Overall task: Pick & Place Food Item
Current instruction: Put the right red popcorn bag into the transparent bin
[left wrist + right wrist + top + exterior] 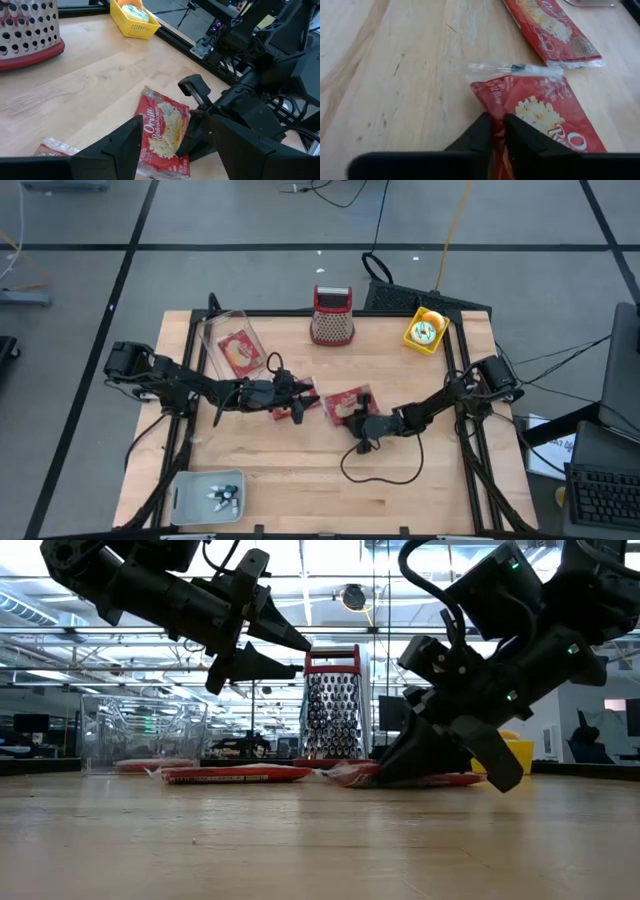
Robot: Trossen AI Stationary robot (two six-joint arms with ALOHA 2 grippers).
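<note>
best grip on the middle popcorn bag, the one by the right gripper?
Pinch a thin edge. The popcorn bag lies flat on the table, so only its edges give the fingers purchase. Come in low from the right arm's side, as the right gripper does now, shut on the bag's near edge.

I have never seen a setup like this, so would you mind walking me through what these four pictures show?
These are two dark robot arms working at a wooden table. One picture looks straight down from above, one looks level across the tabletop, and the other two come from cameras on each arm's wrist.

On the table lie red popcorn packets: one in the middle, one beside it under the left arm, and one in a clear bin. There is also a box grater, a yellow basket and a grey tray.

The right gripper has pinched the edge of the middle packet, which lies on the wood. The left gripper hangs open above the table, holding nothing.
</note>
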